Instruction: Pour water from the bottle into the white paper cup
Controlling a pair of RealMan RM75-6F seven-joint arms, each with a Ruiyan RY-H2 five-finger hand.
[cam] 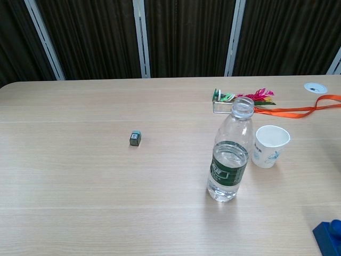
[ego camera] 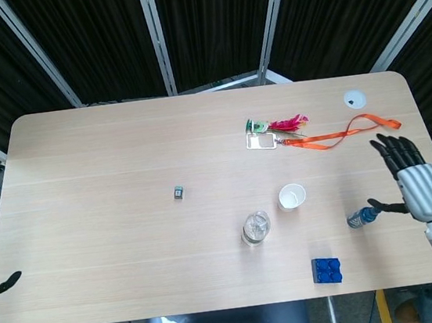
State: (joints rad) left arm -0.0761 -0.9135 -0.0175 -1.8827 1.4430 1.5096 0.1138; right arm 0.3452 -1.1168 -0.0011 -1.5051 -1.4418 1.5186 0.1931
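The clear water bottle point(ego camera: 256, 228) point(cam: 229, 160) stands upright near the table's front middle, uncapped and partly filled, with a green label. Just to its right and slightly behind stands the white paper cup point(ego camera: 291, 196) point(cam: 270, 146), upright, about a hand's width from the bottle. My right hand point(ego camera: 415, 180) hovers at the table's right edge, fingers spread, holding nothing, far from both. Of my left hand point(ego camera: 1, 285) only one dark finger shows at the left edge of the head view. The chest view shows neither hand.
A small blue-capped object point(ego camera: 362, 217) lies by the right thumb. A blue block point(ego camera: 326, 270) point(cam: 329, 234) sits front right. A small cube point(ego camera: 179, 191) point(cam: 135, 138) lies left of centre. A badge with an orange lanyard point(ego camera: 339, 134) point(cam: 298, 111) and a white disc point(ego camera: 355, 99) lie behind.
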